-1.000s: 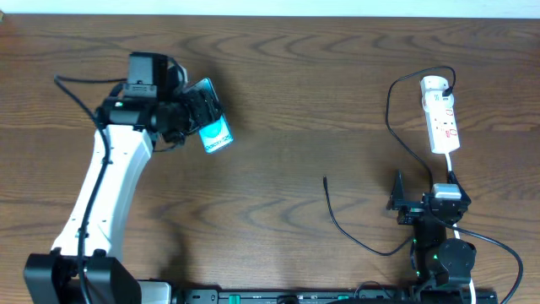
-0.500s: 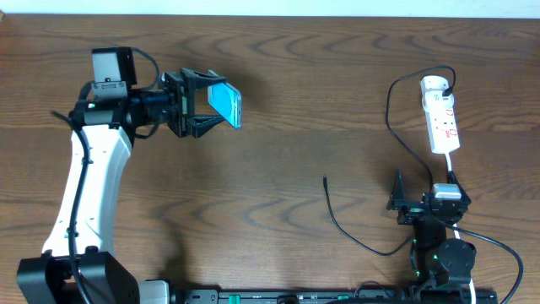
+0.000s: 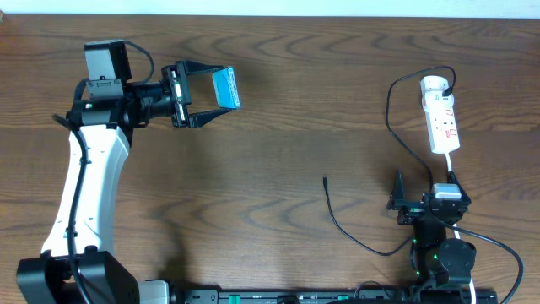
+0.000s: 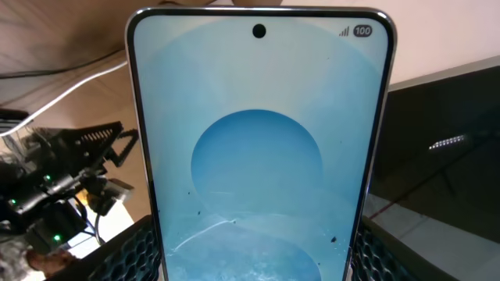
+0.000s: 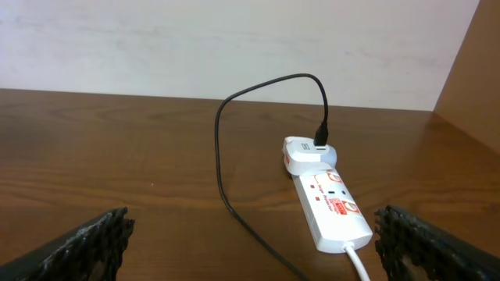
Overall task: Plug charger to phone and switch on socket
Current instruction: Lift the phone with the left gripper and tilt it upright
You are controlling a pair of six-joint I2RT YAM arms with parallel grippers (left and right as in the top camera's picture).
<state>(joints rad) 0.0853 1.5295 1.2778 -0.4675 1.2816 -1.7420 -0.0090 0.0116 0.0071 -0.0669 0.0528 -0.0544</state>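
Note:
My left gripper (image 3: 221, 91) is shut on the phone (image 3: 226, 89) and holds it in the air over the table's far left. In the left wrist view the phone (image 4: 258, 156) fills the frame, teal-blue screen facing the camera, with its sides between the black fingers (image 4: 133, 254). The charger (image 3: 337, 221) is a thin black cable whose free plug tip (image 3: 325, 179) lies on the wood at centre right. The white socket (image 3: 441, 118) lies at the far right. My right gripper (image 3: 430, 192) stands open and empty just short of the socket (image 5: 328, 203).
A white adapter (image 5: 308, 152) with the black cable (image 5: 221, 156) in it sits at the socket's far end. A white cord (image 5: 355, 261) leaves its near end toward my right arm. Bare brown table (image 3: 278, 152) lies between the two arms.
The left arm has swung the phone away from the front edge and to the right, turning the wrist so the phone now stands edge-on from above. The right arm, charger and socket have not moved.

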